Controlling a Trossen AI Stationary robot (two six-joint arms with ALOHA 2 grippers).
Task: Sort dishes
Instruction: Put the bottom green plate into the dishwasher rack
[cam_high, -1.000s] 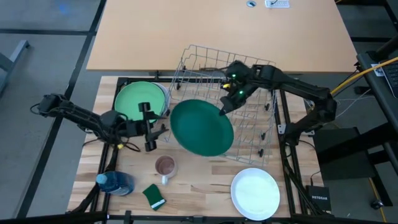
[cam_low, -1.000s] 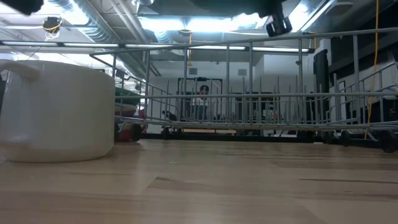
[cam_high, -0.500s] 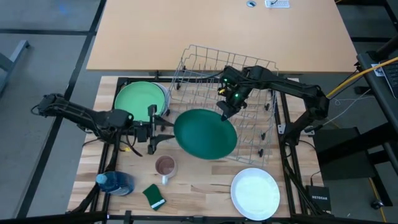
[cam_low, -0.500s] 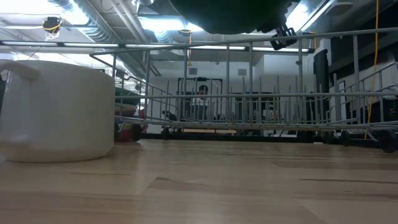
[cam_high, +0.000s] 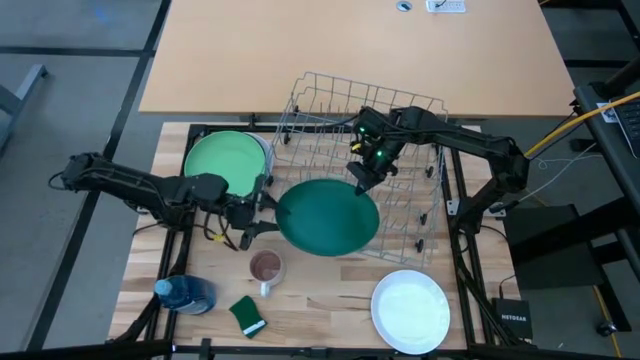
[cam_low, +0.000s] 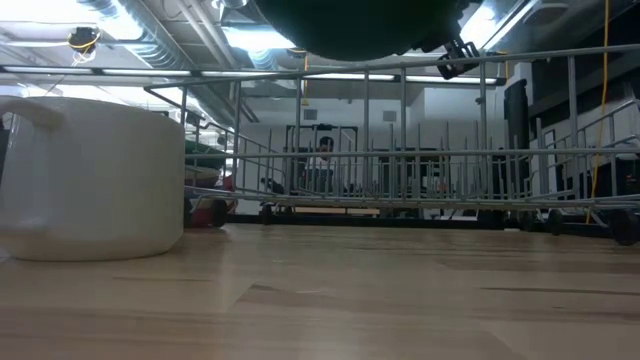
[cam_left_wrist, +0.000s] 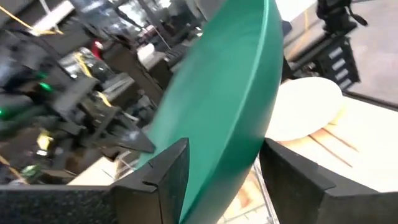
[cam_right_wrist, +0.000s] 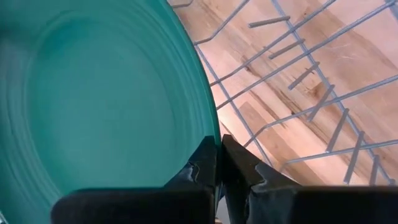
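A dark green plate (cam_high: 328, 215) hangs above the table's middle, at the near left corner of the wire dish rack (cam_high: 400, 130). My right gripper (cam_high: 362, 180) is shut on it. My left gripper (cam_high: 266, 212) is open, and its fingers stand on either side of the plate's left rim (cam_left_wrist: 249, 124). A light green plate (cam_high: 225, 160) lies flat at the far left. A white plate (cam_high: 410, 310) lies flat at the near right. In the low view the dark plate's underside (cam_low: 350, 25) shows at the top. My right gripper pinches the dark green plate's rim (cam_right_wrist: 208, 127) between its two fingers, at the plate's far right edge. The fingers slant down from the far right. The plate is lifted clear of the table, tilted. My left gripper straddles the left rim; whether a finger (cam_left_wrist: 168, 174) touches it I cannot tell.
A white mug with brown inside (cam_high: 265, 268), a green sponge (cam_high: 248, 315) and a blue bottle (cam_high: 185, 293) stand at the near left. The rack sits askew over the table's far right part. A white cup (cam_low: 90, 175) shows close in the low view.
My left gripper has turned and gone toward the table's right edge, to the dark green plate, so that its open fingers now straddle the left rim. My right gripper has shifted a little with the plate, which stays lifted clear.
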